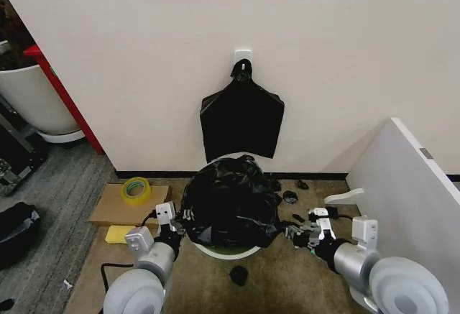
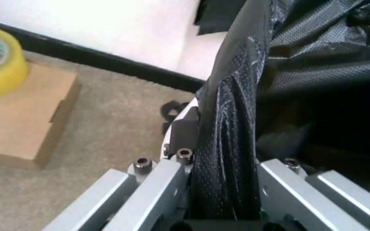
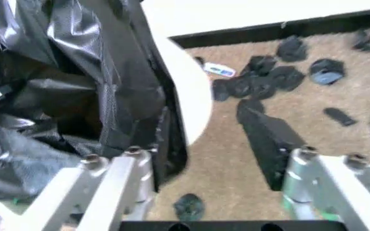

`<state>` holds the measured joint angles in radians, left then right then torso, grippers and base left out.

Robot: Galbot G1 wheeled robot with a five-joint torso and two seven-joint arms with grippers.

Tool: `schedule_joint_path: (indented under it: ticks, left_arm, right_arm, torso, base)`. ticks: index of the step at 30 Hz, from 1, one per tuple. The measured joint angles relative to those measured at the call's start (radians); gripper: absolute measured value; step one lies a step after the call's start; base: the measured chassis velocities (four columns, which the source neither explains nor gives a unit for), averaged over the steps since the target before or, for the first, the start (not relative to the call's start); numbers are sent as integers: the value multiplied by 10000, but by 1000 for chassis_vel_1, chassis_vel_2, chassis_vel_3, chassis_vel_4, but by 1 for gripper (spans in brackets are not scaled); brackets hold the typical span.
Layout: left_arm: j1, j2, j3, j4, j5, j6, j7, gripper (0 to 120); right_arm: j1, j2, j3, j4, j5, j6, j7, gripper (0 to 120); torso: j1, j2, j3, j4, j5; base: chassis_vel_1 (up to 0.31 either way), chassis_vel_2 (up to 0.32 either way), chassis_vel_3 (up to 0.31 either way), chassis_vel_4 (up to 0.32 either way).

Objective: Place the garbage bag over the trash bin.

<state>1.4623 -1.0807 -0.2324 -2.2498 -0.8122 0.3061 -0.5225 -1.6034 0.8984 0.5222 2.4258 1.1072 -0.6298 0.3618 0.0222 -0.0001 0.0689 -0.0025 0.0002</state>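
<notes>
My left gripper (image 2: 223, 202) clamps a fold of the garbage bag (image 1: 230, 199) at the left rim of the single trash bin (image 1: 224, 251). My right gripper (image 3: 217, 183) stands spread at the right rim, bag film beside one finger. The bag drapes over the bin.

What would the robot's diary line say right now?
left gripper: shut on garbage bag | right gripper: open at trash bin rim | bag bunched over bin
</notes>
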Motion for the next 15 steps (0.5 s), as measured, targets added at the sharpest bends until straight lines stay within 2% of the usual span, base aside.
schedule_joint_path:
  ticks: [5, 6, 9, 11, 13, 15]
  left_arm:
    - [-129, 18, -10, 181, -55, 131, -159, 1]
    - [-129, 18, -10, 181, -55, 131, -159, 1]
    - [-283, 120, -6, 255, -218, 187, -142, 1]
    - [-367, 215, 40, 283, -241, 186, 65, 1]
    - [-402, 252, 68, 293, -235, 184, 161, 1]
    - [-537, 383, 170, 323, -161, 173, 461, 1]
  right_arm:
    - [-961, -50, 653, 402, -322, -83, -76, 63]
    - [-961, -50, 653, 402, -322, -83, -76, 63]
    - [-1358, -221, 1196, 741, -744, 27, -862, 79]
    - [-1313, -414, 1194, 759, -842, 42, -1405, 87]
    - [-1224, -492, 1115, 762, -853, 20, -1570, 88]
    - [-623, -798, 638, 766, -805, -259, -1983, 96]
  torso:
    - [0, 0, 0, -1, 0]
    - [0, 0, 0, -1, 0]
    - [1, 0, -1, -1, -2]
    - [1, 0, 0, -2, 0]
    - [1, 0, -1, -2, -1]
    - [1, 0, 0, -3, 0]
  base:
    - [0, 0, 0, 0]
    - [0, 0, 0, 0]
    - [0, 0, 0, 0]
    - [0, 0, 0, 0]
    - [0, 0, 0, 0]
    - [0, 0, 0, 0]
